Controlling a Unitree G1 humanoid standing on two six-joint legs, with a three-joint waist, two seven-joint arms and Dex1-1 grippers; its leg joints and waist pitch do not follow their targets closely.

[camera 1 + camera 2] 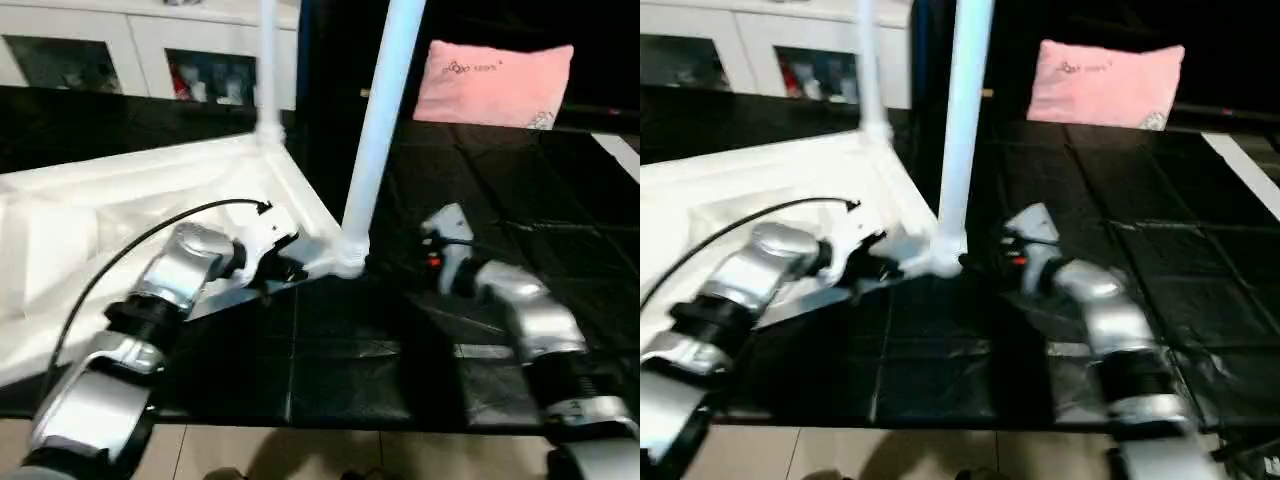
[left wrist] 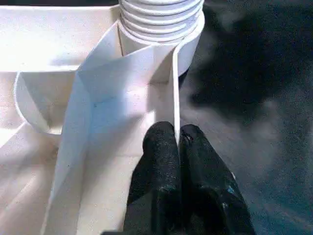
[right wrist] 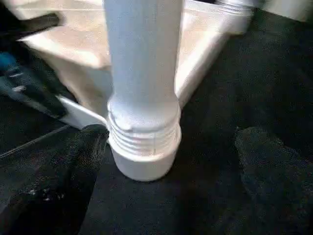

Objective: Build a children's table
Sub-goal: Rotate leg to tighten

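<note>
The work is laid out on a black mat [image 1: 480, 220] of square, seamed panels that covers the work table, with a strip of pale tan flooring [image 1: 300, 455] showing along the near edge. At the back of the room stands a white cabinet [image 1: 140, 50] with dark glass doors, and off to the right a pink pillow [image 1: 495, 85] sits against a dark backdrop. The white tabletop [image 1: 120, 200] lies upside down on the mat, taking up the left side, its raised rim and inner ribs facing up. Two white legs stand upright in its corner sockets: a far leg [image 1: 267, 60] at the back corner and a near leg [image 1: 380, 130] at the corner closest to the middle of the mat, its ribbed base seated in the round socket. The left gripper [image 2: 177, 147] has its two black fingers pressed together over the thin rim wall of the tabletop, just beside that near socket, pinching the edge between them. The right gripper [image 3: 166, 147] sits on the other side of the near leg, low to the mat, its fingers [image 3: 83, 161] spread wide apart on either side of the socket, one close against the base, neither closed on the leg.
</note>
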